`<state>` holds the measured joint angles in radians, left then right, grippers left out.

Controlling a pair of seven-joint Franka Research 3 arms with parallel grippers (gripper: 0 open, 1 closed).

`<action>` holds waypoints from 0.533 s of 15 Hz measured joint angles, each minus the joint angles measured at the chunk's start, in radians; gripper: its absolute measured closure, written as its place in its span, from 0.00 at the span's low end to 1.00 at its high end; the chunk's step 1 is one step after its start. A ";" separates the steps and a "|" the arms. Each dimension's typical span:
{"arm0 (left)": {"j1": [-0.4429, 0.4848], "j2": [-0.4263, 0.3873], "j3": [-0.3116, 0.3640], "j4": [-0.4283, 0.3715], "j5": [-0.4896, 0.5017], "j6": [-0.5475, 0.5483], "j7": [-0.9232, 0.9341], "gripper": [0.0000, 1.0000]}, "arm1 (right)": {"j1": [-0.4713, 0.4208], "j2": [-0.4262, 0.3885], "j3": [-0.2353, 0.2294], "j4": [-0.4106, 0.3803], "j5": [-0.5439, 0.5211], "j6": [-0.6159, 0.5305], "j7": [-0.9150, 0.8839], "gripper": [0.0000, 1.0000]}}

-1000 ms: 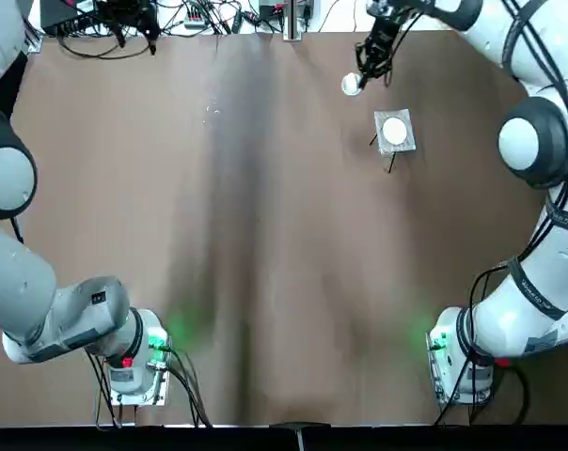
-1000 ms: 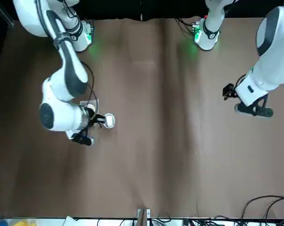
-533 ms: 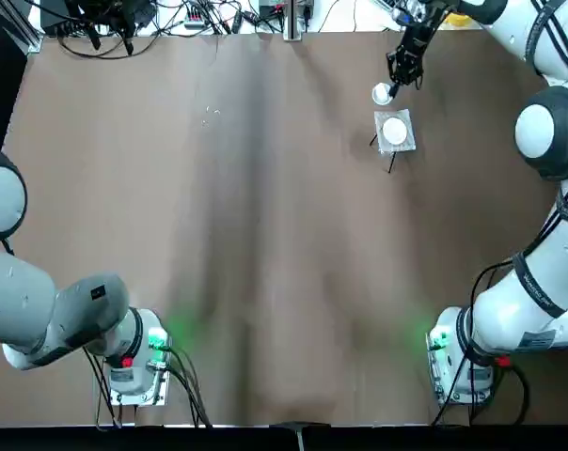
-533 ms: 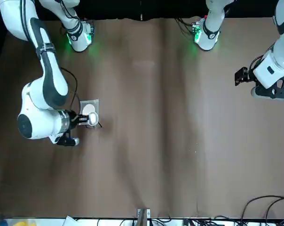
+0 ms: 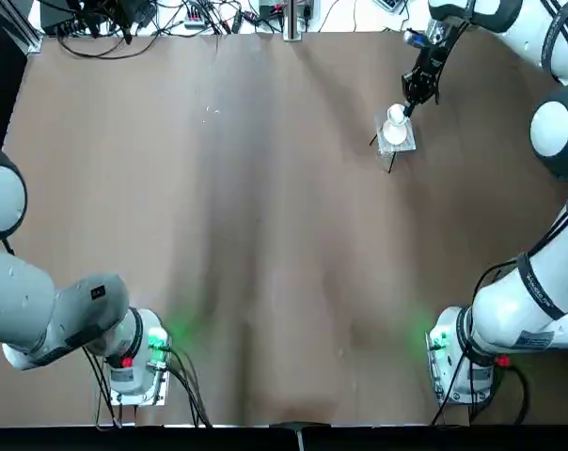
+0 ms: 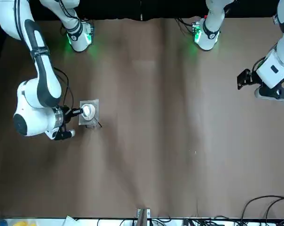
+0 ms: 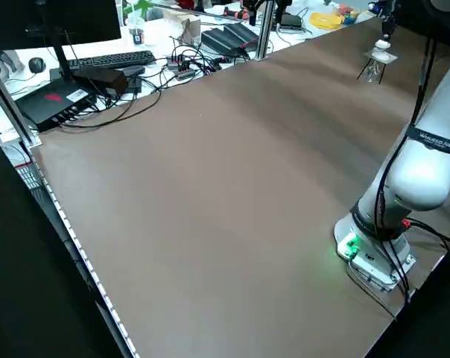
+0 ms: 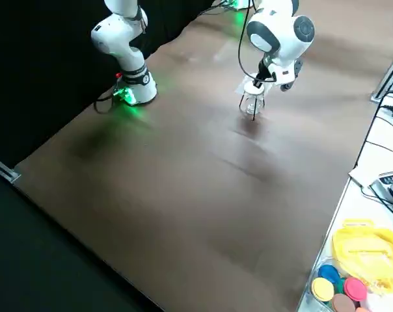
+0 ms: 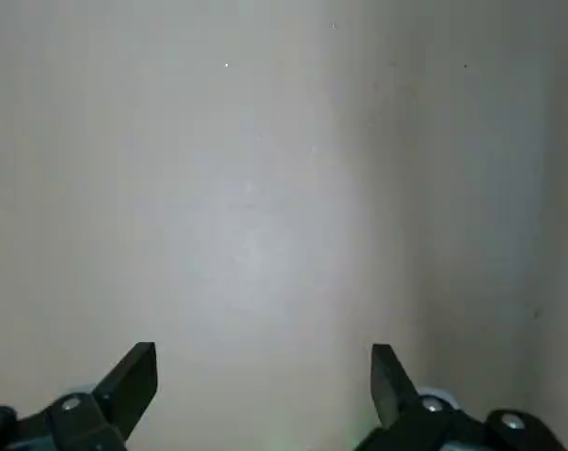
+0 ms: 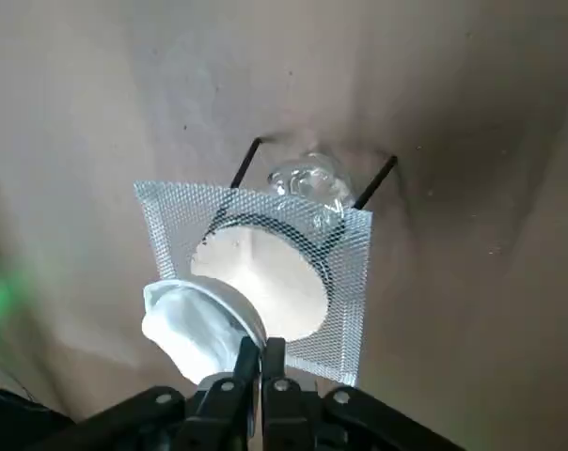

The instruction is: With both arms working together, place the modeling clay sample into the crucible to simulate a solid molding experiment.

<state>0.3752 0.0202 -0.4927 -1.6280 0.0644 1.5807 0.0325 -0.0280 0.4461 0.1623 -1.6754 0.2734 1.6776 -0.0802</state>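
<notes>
"Two grippers to talk about! Starting with the right gripper?"

"Yes, squeezing its fingers together on the edge of the crucible. Pinching the little white cup near its rim."

"Holding it where?"

"Up over the far right part of the counter, right by the square grey pad. Tipping the cup to one side, too, and covering a bit of the round tan disc in the right wrist view."

"Touching the pad with the cup?"

"Maybe, maybe not. Not seeing enough to tell."

"Holding up the pad with what?"

"With a stand on thin black legs. Keeping a shiny clear glass thing underneath, between the legs."

"And looking for the modeling clay sample?"

"Looking, but not being able to tell its place, in the cup or out of it."

"Now peeking at the left gripper?"

"Spreading its fingers wide apart, with nothing between them. Hanging over the left part of the counter, well apart from the cup."

"Seeing tiny white specks too?"

"Yes, lying on the far left part of the counter."
</notes>
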 joint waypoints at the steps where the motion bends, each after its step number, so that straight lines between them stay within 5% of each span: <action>1: 0.000 0.005 0.001 0.004 0.001 0.001 -0.003 0.00 | 0.000 0.000 0.001 -0.010 0.000 0.000 -0.013 0.96; 8: -0.045 0.031 0.036 0.022 0.004 0.004 -0.001 0.00 | 0.000 0.000 0.004 -0.041 0.000 0.028 -0.033 0.96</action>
<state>0.3302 0.0511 -0.4565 -1.6057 0.0687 1.5848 0.0312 -0.0280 0.4457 0.1663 -1.7159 0.2734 1.7051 -0.1131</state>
